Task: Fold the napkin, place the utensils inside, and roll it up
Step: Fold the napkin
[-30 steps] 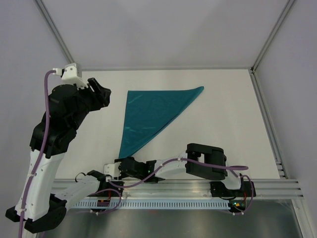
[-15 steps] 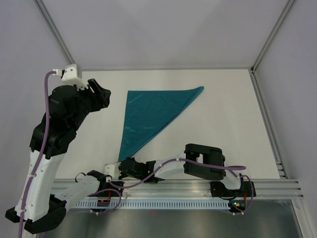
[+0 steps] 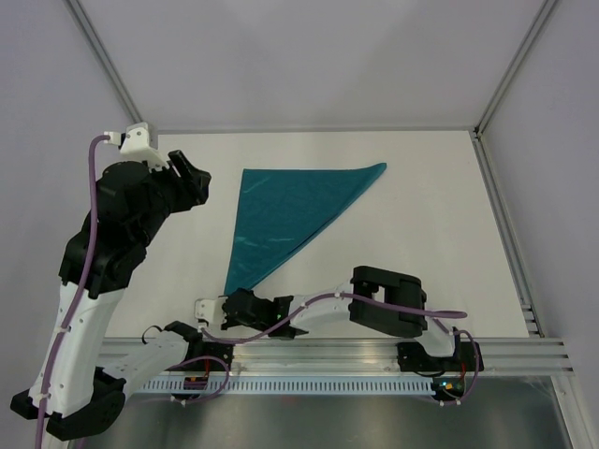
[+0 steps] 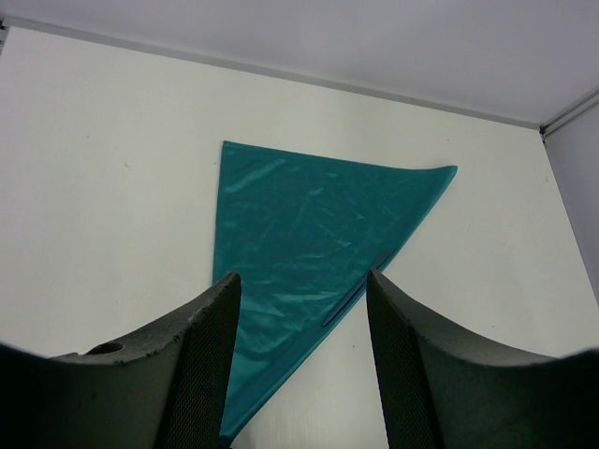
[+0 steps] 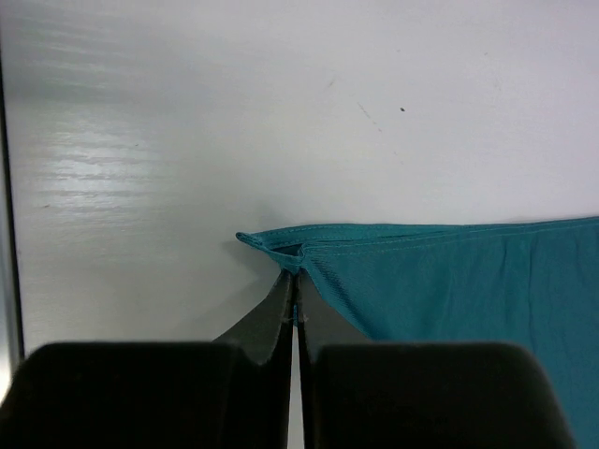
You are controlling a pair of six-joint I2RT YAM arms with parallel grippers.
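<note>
The teal napkin (image 3: 290, 210) lies folded into a triangle on the white table, its long point toward the near edge. My right gripper (image 3: 230, 297) reaches low across the front and is shut on that near corner. In the right wrist view the fingertips (image 5: 289, 281) pinch the hemmed corner of the napkin (image 5: 449, 281), which puckers up slightly. My left gripper (image 3: 198, 176) hangs open above the table to the left of the cloth. Between its fingers the left wrist view shows the napkin (image 4: 299, 224) below, untouched. The utensils are out of view.
An aluminium rail (image 3: 374, 351) runs along the near edge by the arm bases. A metal frame strip (image 3: 501, 215) borders the table on the right, and white walls close the back and sides.
My right gripper has closed on the napkin's near corner and shifted slightly away from the near edge. The left arm has barely moved and stays open.
</note>
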